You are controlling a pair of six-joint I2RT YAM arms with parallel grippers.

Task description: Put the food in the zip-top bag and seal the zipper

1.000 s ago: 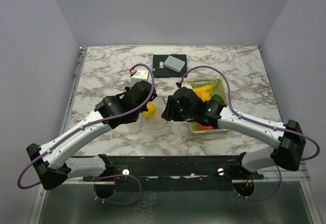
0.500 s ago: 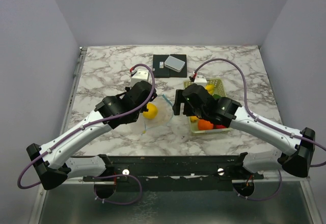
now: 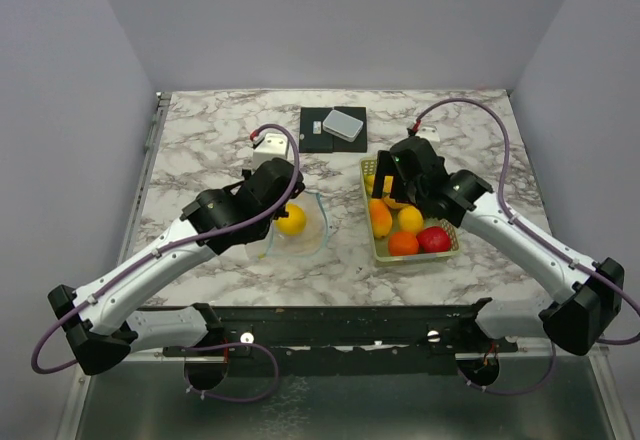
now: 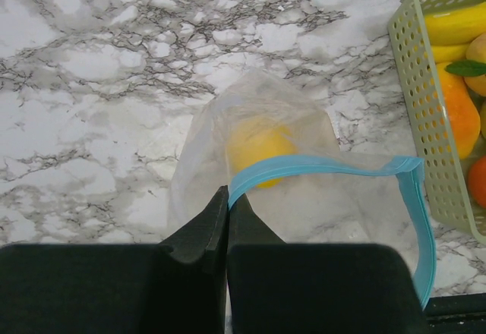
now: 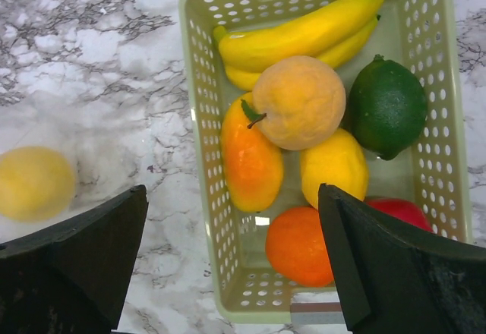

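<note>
Left wrist view shows the zip-top bag (image 4: 258, 190) beside the basket (image 4: 416, 121), a lemon (image 4: 257, 146) inside, its zipper (image 4: 326, 165) pinched in the closed left gripper (image 4: 228, 197). The right gripper (image 5: 234, 197) hangs open over the basket's food (image 5: 300, 102); a slipping pinch could collapse the mouth.

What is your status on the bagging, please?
Left claw shut on zipper, holding bag open. Right claw open over basket. One lemon bagged, other fruit in basket. Nothing in the way.
</note>
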